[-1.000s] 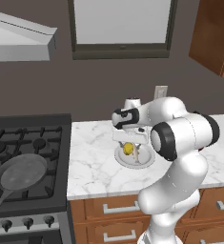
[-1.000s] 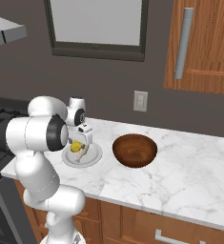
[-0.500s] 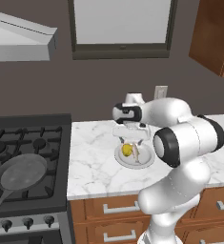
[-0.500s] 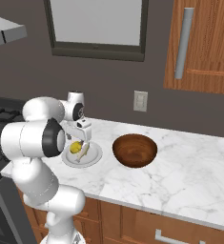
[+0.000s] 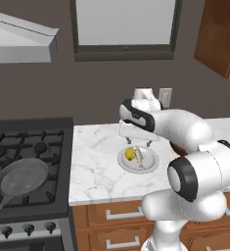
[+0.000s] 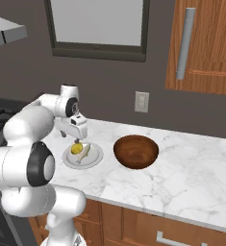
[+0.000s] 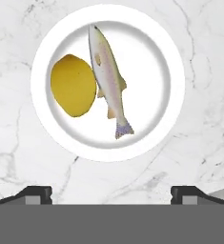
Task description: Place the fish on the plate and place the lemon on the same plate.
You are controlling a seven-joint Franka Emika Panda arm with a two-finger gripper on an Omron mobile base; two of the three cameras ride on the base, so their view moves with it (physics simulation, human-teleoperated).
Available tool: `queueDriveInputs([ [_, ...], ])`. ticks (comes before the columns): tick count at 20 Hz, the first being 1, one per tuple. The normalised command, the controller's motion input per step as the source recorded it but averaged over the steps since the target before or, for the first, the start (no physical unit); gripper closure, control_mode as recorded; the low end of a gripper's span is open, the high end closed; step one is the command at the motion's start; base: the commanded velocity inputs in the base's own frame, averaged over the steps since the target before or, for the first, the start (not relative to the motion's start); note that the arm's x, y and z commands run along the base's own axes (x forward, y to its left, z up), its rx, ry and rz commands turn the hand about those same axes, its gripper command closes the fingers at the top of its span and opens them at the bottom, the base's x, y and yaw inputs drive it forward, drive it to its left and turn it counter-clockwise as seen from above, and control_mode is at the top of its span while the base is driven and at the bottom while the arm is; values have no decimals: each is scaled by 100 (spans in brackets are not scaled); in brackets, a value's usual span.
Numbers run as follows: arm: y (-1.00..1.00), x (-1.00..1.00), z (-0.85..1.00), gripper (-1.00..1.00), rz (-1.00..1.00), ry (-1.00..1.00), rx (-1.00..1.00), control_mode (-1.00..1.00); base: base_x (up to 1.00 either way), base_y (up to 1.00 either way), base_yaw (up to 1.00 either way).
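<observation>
Below your gripper (image 5: 135,139), jaws wide, the plate (image 7: 163,121) carries the fish (image 7: 107,81) and the lemon (image 7: 73,85), touching side by side, filling most of its well; bare marble bench (image 5: 94,169) lies open around it; the brown bowl (image 6: 136,151) stands near on one side; the stove (image 5: 28,162) with its pan (image 5: 22,177) lies well apart on the other.

Fish (image 7: 108,81) and lemon (image 7: 73,85) lie touching on the plate (image 7: 175,81).

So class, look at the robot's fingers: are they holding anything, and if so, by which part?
Nothing is held. The fingers stand wide apart above the plate, where the fish and lemon already lie.
</observation>
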Motion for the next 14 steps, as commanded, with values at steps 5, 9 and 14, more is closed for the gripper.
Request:
queueDriveInputs([
  [5,-5,-82,61,-100,-1,-9,0,-100,0,0,0],
  [9,-17,-76,74,-100,0,-9,0,-100,0,0,0],
  [14,-35,-71,66,-100,0,-11,0,-100,0,0,0],
])
